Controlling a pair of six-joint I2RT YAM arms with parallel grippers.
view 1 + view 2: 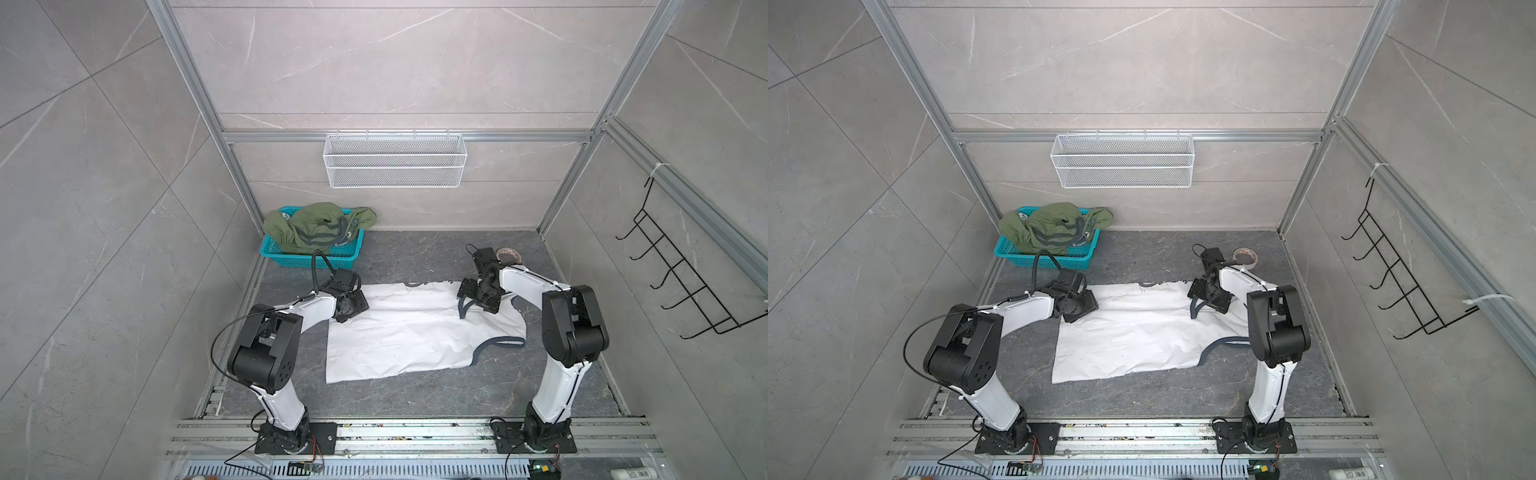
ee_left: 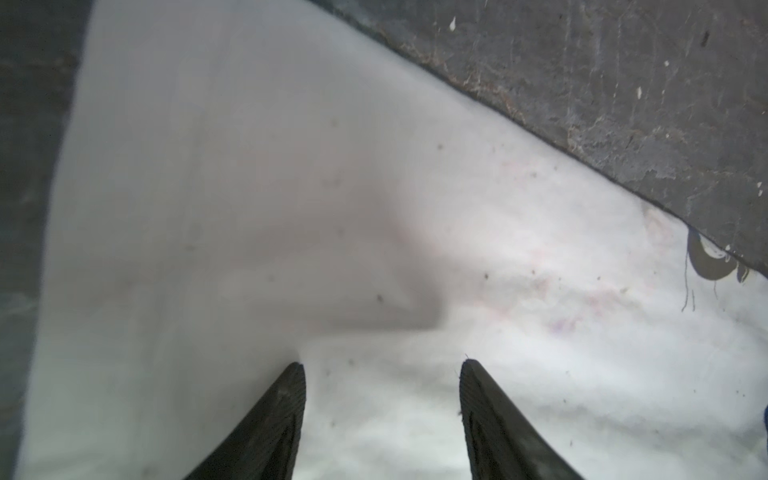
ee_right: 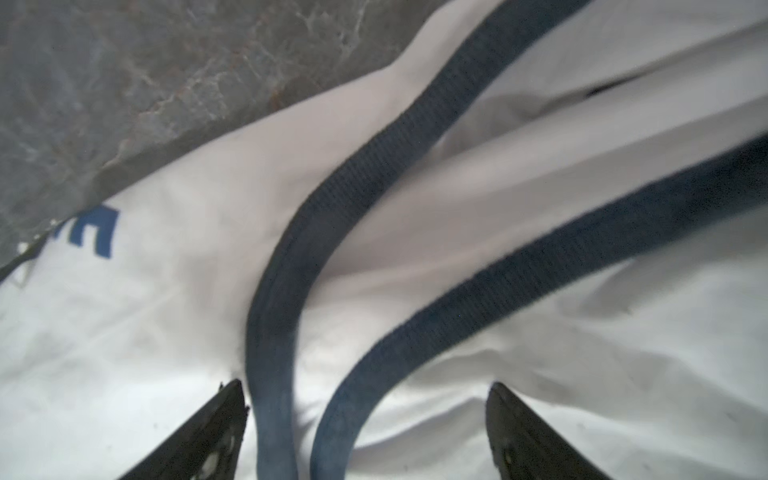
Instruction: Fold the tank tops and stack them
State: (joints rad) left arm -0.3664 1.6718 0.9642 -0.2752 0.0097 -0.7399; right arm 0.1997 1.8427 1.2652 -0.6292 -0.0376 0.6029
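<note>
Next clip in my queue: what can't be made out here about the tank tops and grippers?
White cloth tank top: lettering unreadable, too small in both top views, cut off at the cloth's edge in the right wrist view.
Olive green cloth tank top: bunched in the teal plastic basket; folds hide its graphic.
Left gripper, right gripper: open; cloth contact unclear, wrists cover fingertips in top views.

Wht tank point(image 1: 407, 336), olive tank point(image 1: 316, 228), teal bskt point(image 1: 286, 257)

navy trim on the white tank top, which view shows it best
Right wrist view: two bands of navy trim close up. Both top views show it small; left wrist view, mostly plain white tank top.
</note>
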